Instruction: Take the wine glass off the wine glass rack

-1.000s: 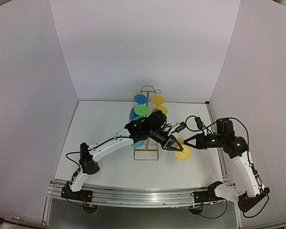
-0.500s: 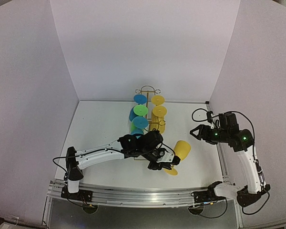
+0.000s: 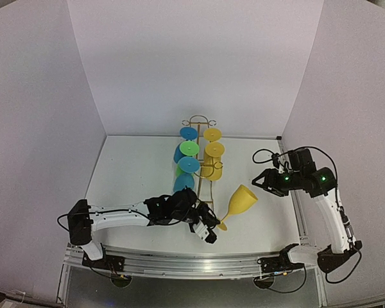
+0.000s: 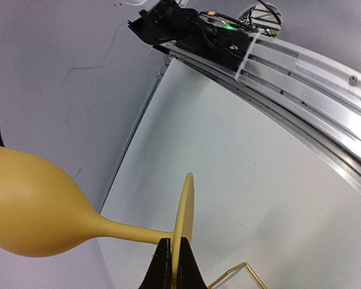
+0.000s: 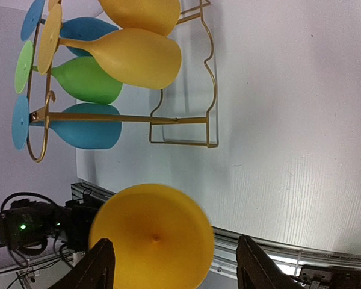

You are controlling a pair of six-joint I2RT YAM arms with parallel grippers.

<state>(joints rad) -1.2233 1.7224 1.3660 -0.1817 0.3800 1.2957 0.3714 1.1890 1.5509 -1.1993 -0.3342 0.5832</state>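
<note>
At the lower centre of the overhead view, the left hand [image 3: 209, 232] is clenched on the rim of the foot of the yellow wine glass [image 3: 242, 199], a thin pinch on the edge of the disc and nothing more. From there the stem runs up and to the right, and the bowl hangs out tilted, with its mouth turned toward the right hand [image 3: 258, 180]. That hand is released, its fingers spread on nothing, and it stands near the bowl but apart from it. The glass is off the wine glass rack [image 5: 212, 78] and sits just right of the rack's base; it looks clear of the bench [image 3: 135, 173], though contact cannot be ruled out.

What remains, by my reading, is to bring the glass safely to rest. The grip is the weak point, since all the weight sits far from the pinch, so any swing should be slow and without jerks. Turning the wrist until the foot lies flat before lowering would stop the glass rolling on its bowl. The landing spot should be bare bench to the lower right, well apart from the rack and the other glasses [image 3: 190, 148] hanging on it. The free hand could steady the bowl.
</note>
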